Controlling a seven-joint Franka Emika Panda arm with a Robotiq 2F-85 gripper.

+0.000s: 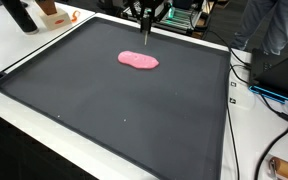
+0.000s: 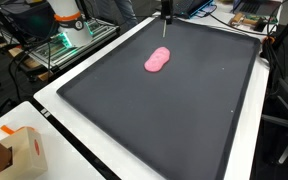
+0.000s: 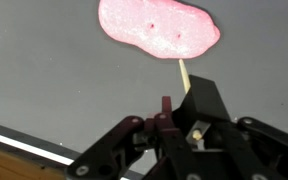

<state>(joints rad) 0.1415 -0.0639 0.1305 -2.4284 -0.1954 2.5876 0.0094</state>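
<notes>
Pinching a thin stick point(image 3: 183, 73) between closed jaws, the gripper point(image 3: 187, 108) sits low in the wrist view, the pink blob point(image 3: 159, 27) lying crosswise at the stick's tip.

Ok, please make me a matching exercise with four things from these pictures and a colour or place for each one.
Things:
1 blob
2 stick
3 mat
4 box

Colour or place:
a black
b held in the gripper
c cream, beside the mat
d pink, lying on the mat

Pairs: 1-d, 2-b, 3-a, 4-c
</notes>
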